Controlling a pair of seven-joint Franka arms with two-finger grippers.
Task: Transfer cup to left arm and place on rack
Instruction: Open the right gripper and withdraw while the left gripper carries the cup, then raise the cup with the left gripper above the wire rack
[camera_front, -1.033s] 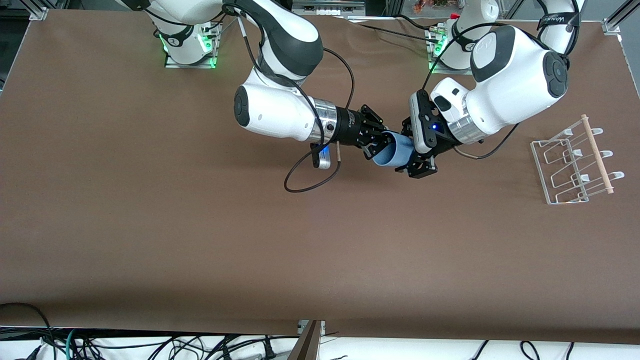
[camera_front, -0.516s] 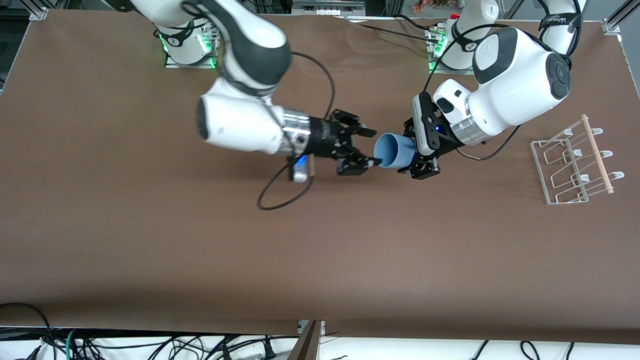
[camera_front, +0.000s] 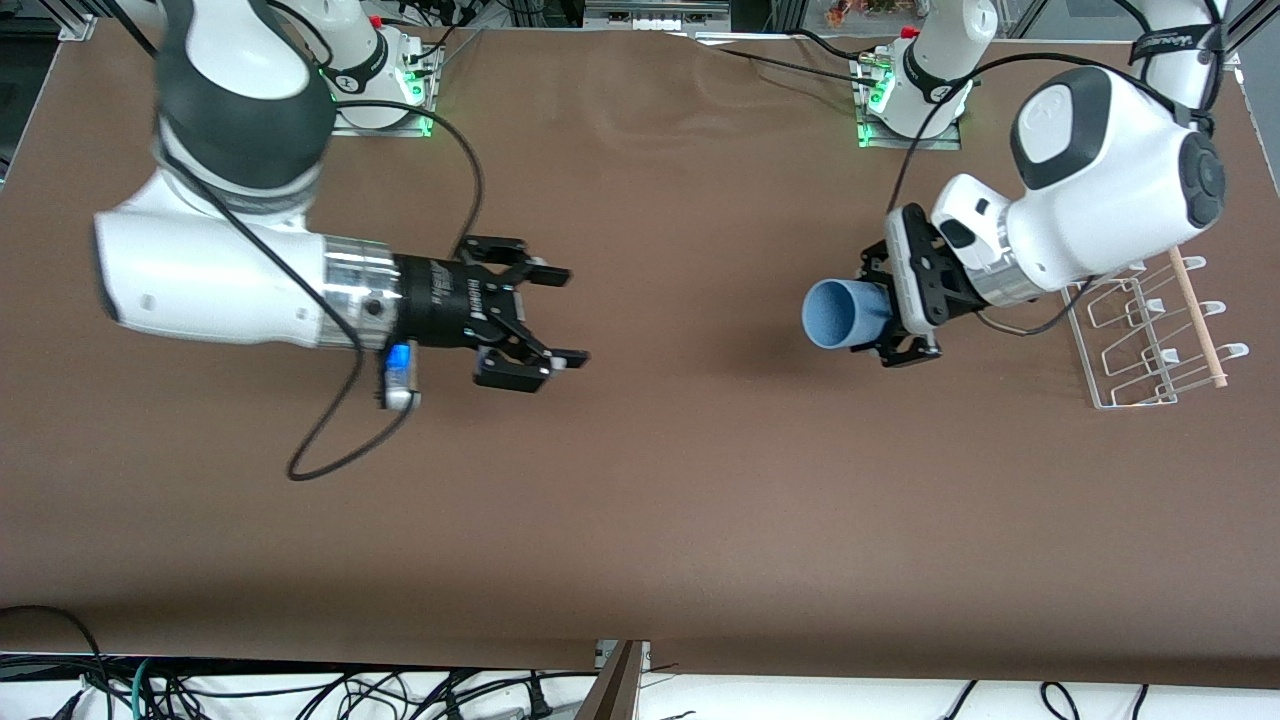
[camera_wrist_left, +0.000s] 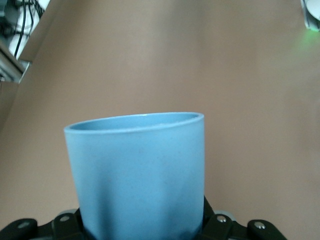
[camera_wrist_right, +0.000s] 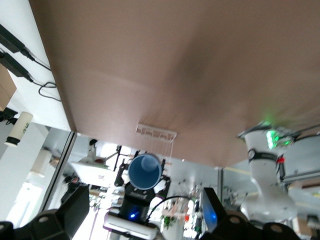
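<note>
Right gripper is up over the bare brown table toward the right arm's end, fingers spread wide, nothing between them; one finger and the other stand well apart. Left gripper is up over the table toward the left arm's end, well short of the rack, fingers pinching the cup at its base end. Cup is held sideways in the air, open mouth pointing toward the right arm's end, well apart from the right gripper. Cup looks: plain light-blue plastic, matte, faintly speckled, no handle, no print, thin rim, walls slightly tapered toward the base; inside shows empty in the front view. Left wrist view: cup fills the lower middle, rim away from the camera, black gripper parts either side of its base, brown table past it. Right wrist view: cup seen mouth-on, round blue opening, left gripper holding it, rack small above it in that picture. Rack is white wire with rows of upright loops and a light wooden rod along its side, standing on the table near the left arm's end, nothing on it
</note>
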